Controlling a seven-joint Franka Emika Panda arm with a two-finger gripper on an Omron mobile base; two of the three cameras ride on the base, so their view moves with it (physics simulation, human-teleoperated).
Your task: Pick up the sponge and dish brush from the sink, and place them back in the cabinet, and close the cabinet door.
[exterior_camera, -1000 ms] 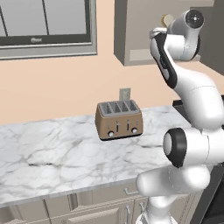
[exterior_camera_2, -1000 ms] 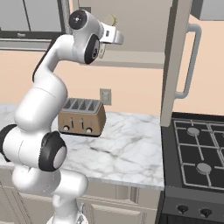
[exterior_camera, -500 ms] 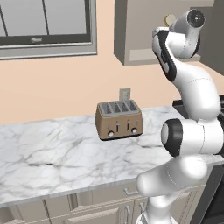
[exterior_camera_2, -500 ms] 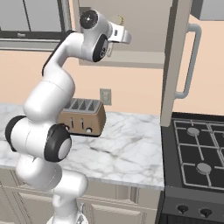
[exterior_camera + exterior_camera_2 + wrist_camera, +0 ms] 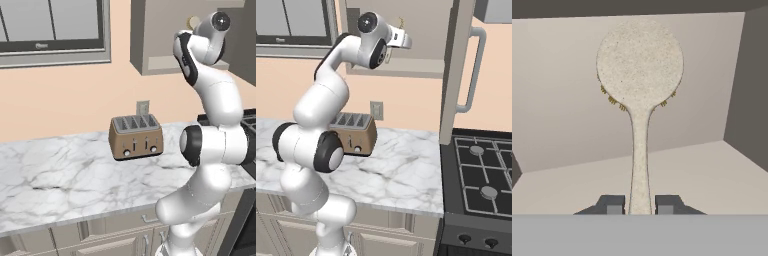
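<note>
In the left base view we see the dish brush (image 5: pixel 192 22) peeking cream-tan at the grey-taupe cabinet (image 5: pixel 160 45). The right base view shows the cabinet door (image 5: pixel 456 75) open. In the hand view, the end effector (image 5: pixel 639 205) is clamped on the brush's slim pale handle, its round speckled head inside the plain cabinet.

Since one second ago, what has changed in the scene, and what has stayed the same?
The gripper, shut on the dish brush, has moved toward the open cabinet, so the brush head is now inside. The grip, the toaster, the counter and the cabinet door stayed unchanged.
</note>
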